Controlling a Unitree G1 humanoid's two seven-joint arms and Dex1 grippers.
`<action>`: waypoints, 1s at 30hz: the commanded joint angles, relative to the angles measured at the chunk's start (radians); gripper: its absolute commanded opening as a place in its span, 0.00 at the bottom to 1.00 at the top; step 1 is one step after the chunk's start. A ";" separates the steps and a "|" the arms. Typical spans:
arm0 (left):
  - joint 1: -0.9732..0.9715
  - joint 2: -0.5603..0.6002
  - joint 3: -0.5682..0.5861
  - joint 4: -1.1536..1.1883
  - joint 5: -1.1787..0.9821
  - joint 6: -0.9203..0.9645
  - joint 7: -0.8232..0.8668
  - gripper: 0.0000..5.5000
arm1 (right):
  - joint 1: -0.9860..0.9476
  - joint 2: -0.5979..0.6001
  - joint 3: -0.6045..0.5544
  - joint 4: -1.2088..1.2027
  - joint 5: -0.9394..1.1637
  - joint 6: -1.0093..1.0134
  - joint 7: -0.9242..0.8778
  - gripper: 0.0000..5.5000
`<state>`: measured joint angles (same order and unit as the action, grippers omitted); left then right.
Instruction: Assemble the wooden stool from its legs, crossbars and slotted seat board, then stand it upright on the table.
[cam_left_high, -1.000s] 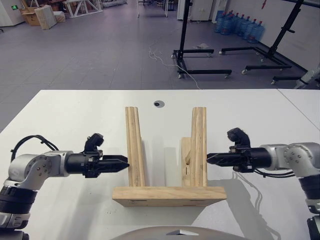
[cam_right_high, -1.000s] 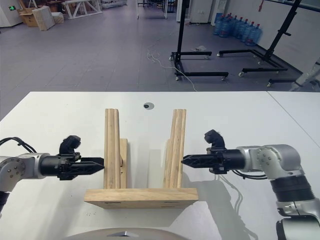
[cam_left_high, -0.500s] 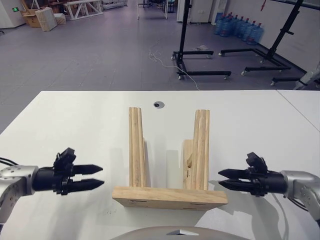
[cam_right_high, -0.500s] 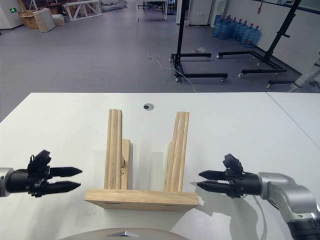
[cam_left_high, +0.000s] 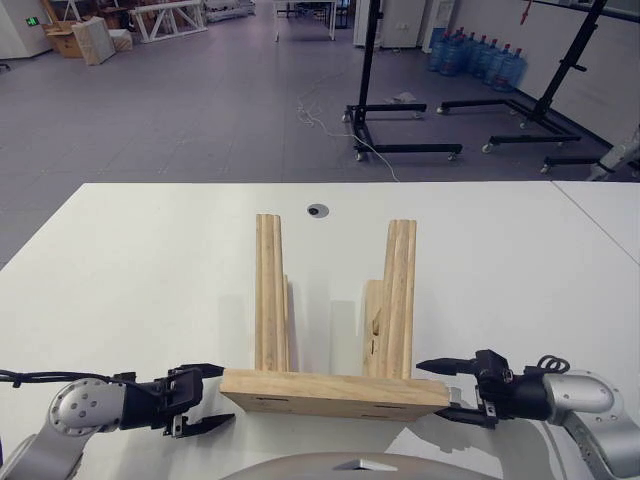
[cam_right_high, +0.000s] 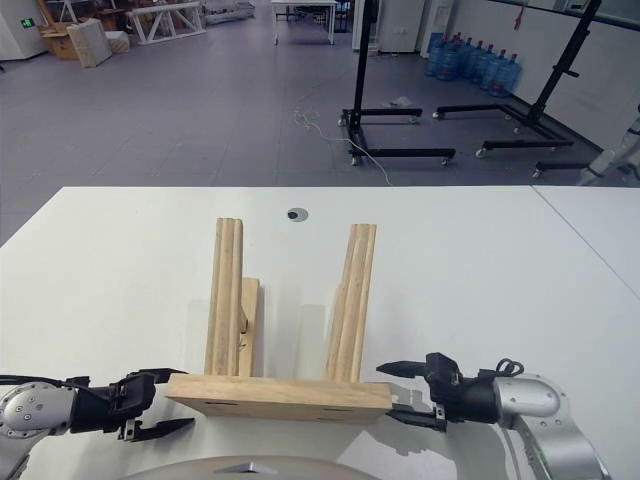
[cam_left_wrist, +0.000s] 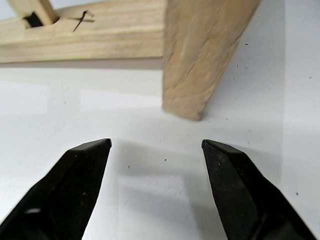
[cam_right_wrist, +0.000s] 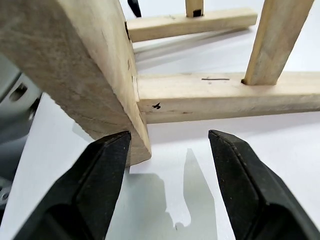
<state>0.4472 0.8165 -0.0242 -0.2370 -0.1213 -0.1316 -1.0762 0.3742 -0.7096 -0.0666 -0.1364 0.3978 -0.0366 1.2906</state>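
"Left wrist view: how is the left gripper (cam_left_wrist: 156, 145) set?"

"Its fingers are spread apart with nothing gripped, aimed low at one end of the seat board (cam_left_high: 335, 392). The right gripper (cam_right_wrist: 170, 135) is spread likewise at the other end (one finger just beside the board's corner)."

"And the stool (cam_right_high: 350, 300)?"

"It is laid on its side on the table (cam_left_high: 130, 270), legs (cam_left_high: 268, 295) pointing away, crossbars (cam_right_wrist: 276, 40) fitted. Both ends are probably flanked so the board can be clamped and tipped upright."
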 joint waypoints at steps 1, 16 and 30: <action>-0.024 -0.018 -0.050 -0.058 0.004 0.005 0.013 0.61 | -0.050 0.043 0.031 0.008 -0.013 -0.018 -0.047 0.52; -0.094 -0.057 -0.126 -0.065 0.051 0.001 0.096 0.61 | -0.180 -0.040 -0.076 0.313 0.006 -0.101 -0.011 0.52; -0.095 -0.071 -0.152 -0.067 0.053 0.016 0.137 0.61 | -0.105 0.051 0.065 0.109 0.030 -0.028 0.024 0.52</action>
<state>0.3735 0.7461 -0.1591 -0.2951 -0.0713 -0.1134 -0.9279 0.3199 -0.7043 -0.0386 -0.0252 0.4325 -0.0654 1.3405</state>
